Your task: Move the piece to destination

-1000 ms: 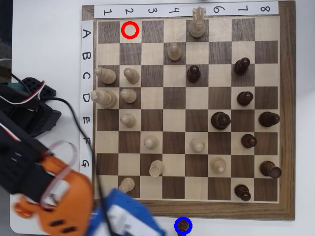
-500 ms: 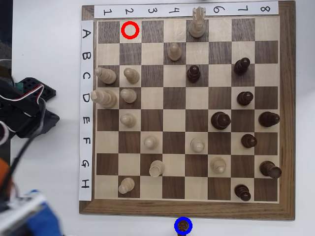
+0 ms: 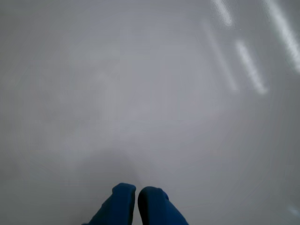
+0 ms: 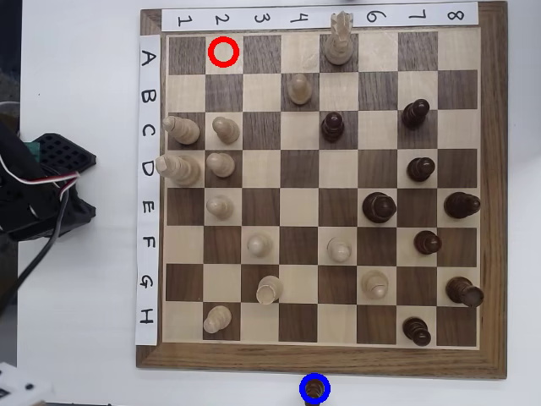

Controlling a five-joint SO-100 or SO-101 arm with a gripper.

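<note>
Pincer closed, empty, over bare surface. We see the piece at bottom centre, inside destination. Light, rigid, smooth wood; we'd grip below the head.

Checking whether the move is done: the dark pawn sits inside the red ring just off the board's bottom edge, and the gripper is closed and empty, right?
Not quite: the ring is blue, not red. In the overhead view the dark pawn sits inside the blue ring below the board's bottom edge; the red ring is on the board near column 2. The gripper looks closed and empty in the wrist view.
</note>
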